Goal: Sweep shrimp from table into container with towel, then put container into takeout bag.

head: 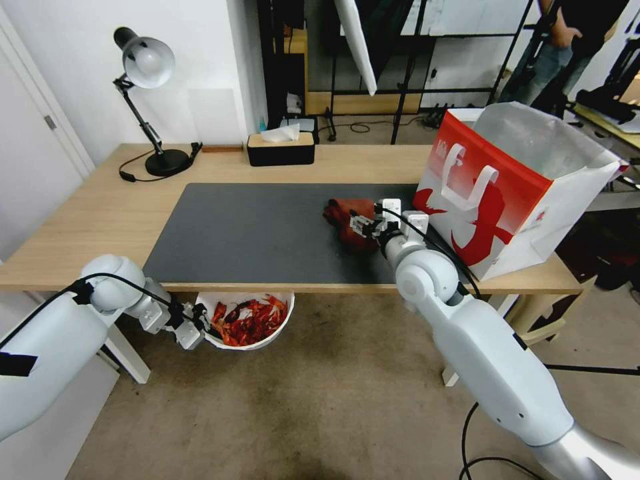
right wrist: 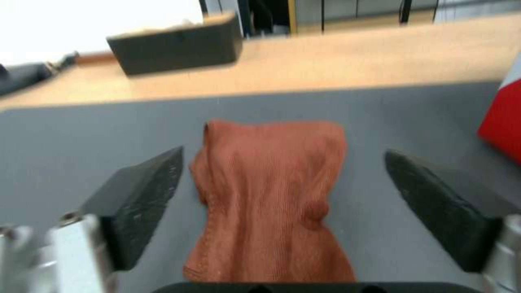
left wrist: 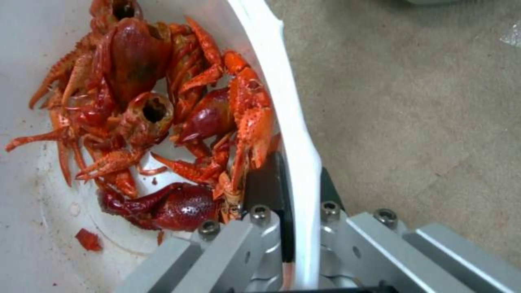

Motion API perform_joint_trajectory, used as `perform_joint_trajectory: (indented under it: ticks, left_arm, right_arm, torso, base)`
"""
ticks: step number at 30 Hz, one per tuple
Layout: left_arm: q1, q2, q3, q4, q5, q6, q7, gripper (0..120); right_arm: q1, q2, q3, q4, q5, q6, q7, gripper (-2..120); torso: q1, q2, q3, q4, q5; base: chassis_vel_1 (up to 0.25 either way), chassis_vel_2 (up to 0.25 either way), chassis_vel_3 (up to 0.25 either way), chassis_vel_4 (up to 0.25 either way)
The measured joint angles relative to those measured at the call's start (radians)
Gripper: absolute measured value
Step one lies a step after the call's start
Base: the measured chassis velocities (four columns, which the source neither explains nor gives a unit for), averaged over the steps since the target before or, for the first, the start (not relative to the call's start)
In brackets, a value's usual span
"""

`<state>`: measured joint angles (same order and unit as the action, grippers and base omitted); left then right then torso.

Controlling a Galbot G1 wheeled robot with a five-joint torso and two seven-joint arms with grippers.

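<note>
The white container hangs just below the table's front edge, left of centre, with the red-orange shrimp heaped inside. My left gripper is shut on its rim. In the left wrist view one finger sits inside the container wall and one outside, beside the shrimp. The rust-brown towel lies crumpled on the dark mat. My right gripper hovers over it, open. The towel lies between the spread fingers, untouched. The takeout bag stands open at the table's right end.
A black tissue box and a desk lamp stand along the table's back edge. The bag's red side is close beside the right gripper. Bare carpet lies under and in front of the table.
</note>
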<state>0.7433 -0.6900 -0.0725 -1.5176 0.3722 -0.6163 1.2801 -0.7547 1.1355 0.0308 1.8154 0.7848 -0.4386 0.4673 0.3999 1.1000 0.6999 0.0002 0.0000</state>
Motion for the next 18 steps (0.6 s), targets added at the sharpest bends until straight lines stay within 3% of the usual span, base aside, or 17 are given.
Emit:
perform_joint_trajectory:
  ticks: [6,18]
  left_arm:
    - [0.0,-0.01,0.005,0.0,0.003,0.0,0.0,0]
    - [0.002,-0.022,0.02,0.004,0.016,-0.01,0.0,0]
  right_arm:
    - [-0.173,-0.039,0.072,0.076,-0.143,0.218,-0.131,100]
    - [-0.462,-0.038,0.257,0.186,-0.269,0.403,-0.282,100]
  torso:
    - [0.0,0.0,0.0,-0.0006,0.0002]
    - [0.0,0.0,0.0,-0.0002,0.0]
  base:
    - [0.0,0.0,0.0,0.0]
    - [0.0,0.0,0.0,0.0]
